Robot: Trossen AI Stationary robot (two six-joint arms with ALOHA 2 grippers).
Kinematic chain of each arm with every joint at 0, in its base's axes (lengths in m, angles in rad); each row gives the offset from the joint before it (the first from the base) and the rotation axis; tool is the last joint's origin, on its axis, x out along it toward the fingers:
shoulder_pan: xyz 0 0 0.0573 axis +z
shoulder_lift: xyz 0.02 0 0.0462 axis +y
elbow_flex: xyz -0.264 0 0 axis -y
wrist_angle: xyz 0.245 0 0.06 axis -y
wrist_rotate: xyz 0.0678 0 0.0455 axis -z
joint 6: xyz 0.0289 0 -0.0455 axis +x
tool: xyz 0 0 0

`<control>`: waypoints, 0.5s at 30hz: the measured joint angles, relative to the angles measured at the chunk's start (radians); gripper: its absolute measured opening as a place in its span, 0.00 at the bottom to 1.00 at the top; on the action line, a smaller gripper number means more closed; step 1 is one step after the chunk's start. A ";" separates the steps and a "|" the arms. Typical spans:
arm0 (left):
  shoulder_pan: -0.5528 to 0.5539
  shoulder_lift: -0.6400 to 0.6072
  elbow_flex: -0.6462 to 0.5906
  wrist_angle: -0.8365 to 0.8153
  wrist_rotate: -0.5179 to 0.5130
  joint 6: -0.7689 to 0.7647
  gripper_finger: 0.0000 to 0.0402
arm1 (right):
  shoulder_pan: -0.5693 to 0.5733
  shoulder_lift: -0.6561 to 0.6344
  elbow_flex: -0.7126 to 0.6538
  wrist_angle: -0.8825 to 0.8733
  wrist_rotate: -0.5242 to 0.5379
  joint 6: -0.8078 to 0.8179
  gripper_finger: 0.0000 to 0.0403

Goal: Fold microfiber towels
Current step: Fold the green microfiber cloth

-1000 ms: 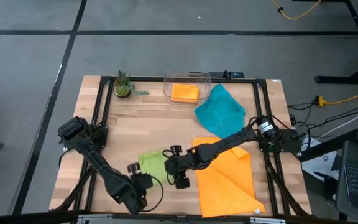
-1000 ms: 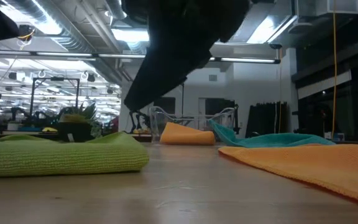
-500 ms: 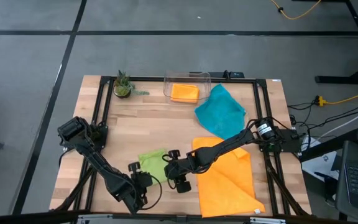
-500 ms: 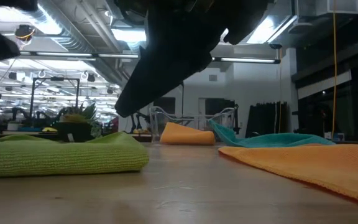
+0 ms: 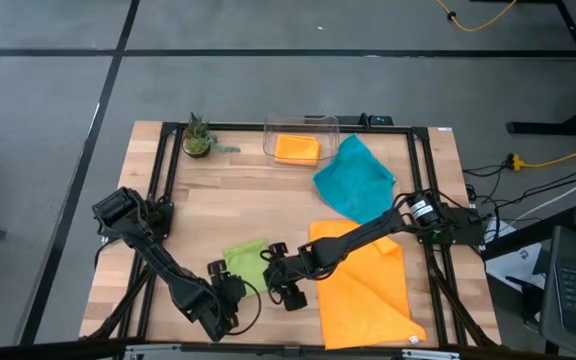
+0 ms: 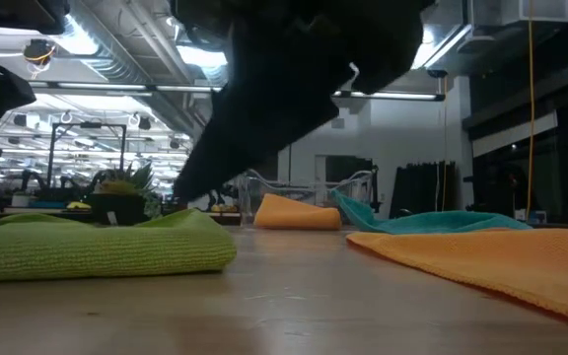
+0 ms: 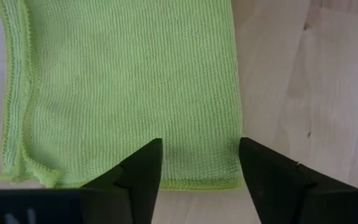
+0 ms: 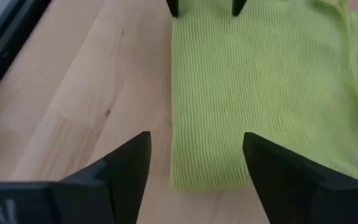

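The lime green towel (image 5: 246, 260) lies folded flat on the table near the front; it also shows in the low view (image 6: 97, 247). My left gripper (image 7: 197, 171) is open, its fingers standing over the towel's left end (image 7: 185, 168). My right gripper (image 8: 196, 165) is open, its fingers over the towel's right end (image 8: 210, 168); the left fingertips show across from it (image 8: 173, 6). A large orange towel (image 5: 363, 285) lies spread at the front right. The teal towel (image 5: 353, 180) lies behind it. A second orange towel (image 5: 296, 148) lies folded in the clear bin.
The clear plastic bin (image 5: 303, 128) stands at the far edge, and a small potted plant (image 5: 198, 135) at the far left. A black frame (image 5: 163, 180) runs along the table's sides. Bare wood (image 5: 258, 200) lies between the green towel and the bin.
My right gripper has come down and a little toward the table's front, closer over the green towel's right end. My left gripper has come down at the towel's left end. The towel has kept its place and shape.
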 joint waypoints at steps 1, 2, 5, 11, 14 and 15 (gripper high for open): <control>0.000 0.000 0.000 0.005 0.001 0.000 0.53 | 0.000 0.002 0.000 -0.008 0.000 0.000 0.64; 0.000 0.000 0.000 0.013 0.003 0.000 0.53 | 0.000 0.010 0.000 -0.001 0.000 0.001 0.64; 0.000 0.000 0.000 0.042 0.012 0.000 0.55 | 0.000 0.028 0.000 -0.001 0.000 0.001 0.64; 0.000 0.000 -0.054 0.123 0.019 -0.007 0.55 | -0.001 0.076 0.002 0.017 -0.011 0.003 0.64; 0.000 -0.001 -0.101 0.175 0.035 -0.024 0.55 | -0.001 0.089 0.005 0.019 -0.011 0.005 0.64; 0.000 -0.006 -0.117 0.195 0.035 -0.025 0.55 | 0.000 0.092 0.005 0.019 -0.011 0.008 0.64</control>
